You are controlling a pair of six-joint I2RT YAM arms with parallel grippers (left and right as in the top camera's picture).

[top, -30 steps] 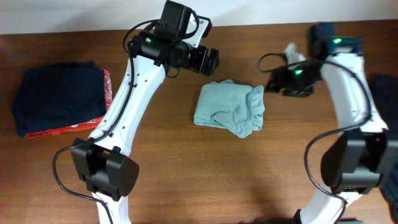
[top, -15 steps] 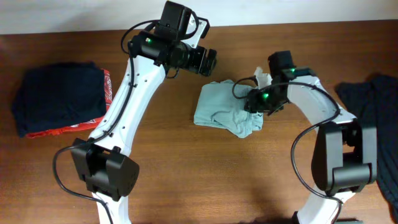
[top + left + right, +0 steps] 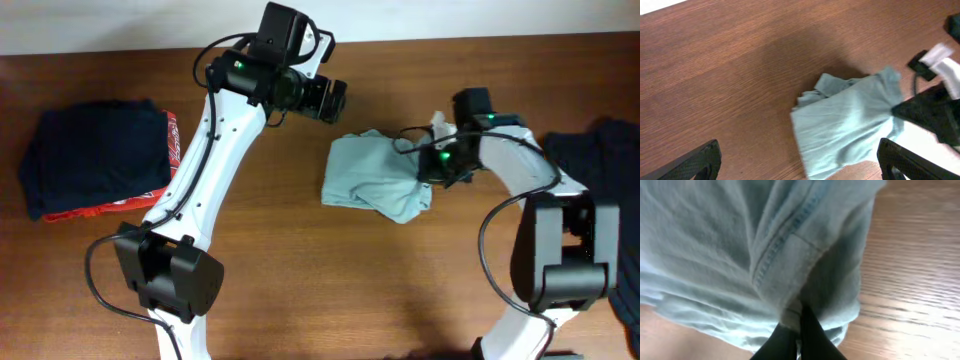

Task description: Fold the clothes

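The clothes, a pale grey-blue T-shirt (image 3: 372, 185), lie bunched and wrinkled in the middle of the wooden table. My right gripper (image 3: 430, 172) is at the shirt's right edge. In the right wrist view this gripper (image 3: 799, 314) is shut on a fold of the shirt (image 3: 715, 255) beside a stitched hem. My left gripper (image 3: 335, 100) hangs above the table just behind the shirt's upper left corner. Its dark fingers (image 3: 695, 162) stand wide open with nothing between them, and the shirt (image 3: 845, 125) lies below them.
A folded stack of navy and red garments (image 3: 95, 160) sits at the far left. A dark loose garment (image 3: 605, 165) lies at the right edge, behind the right arm. Bare wood shows in front of the shirt.
My right arm swung in from the right to the shirt's right edge, and its jaws closed on the fabric. The shirt shifted slightly right. The left arm stayed still.
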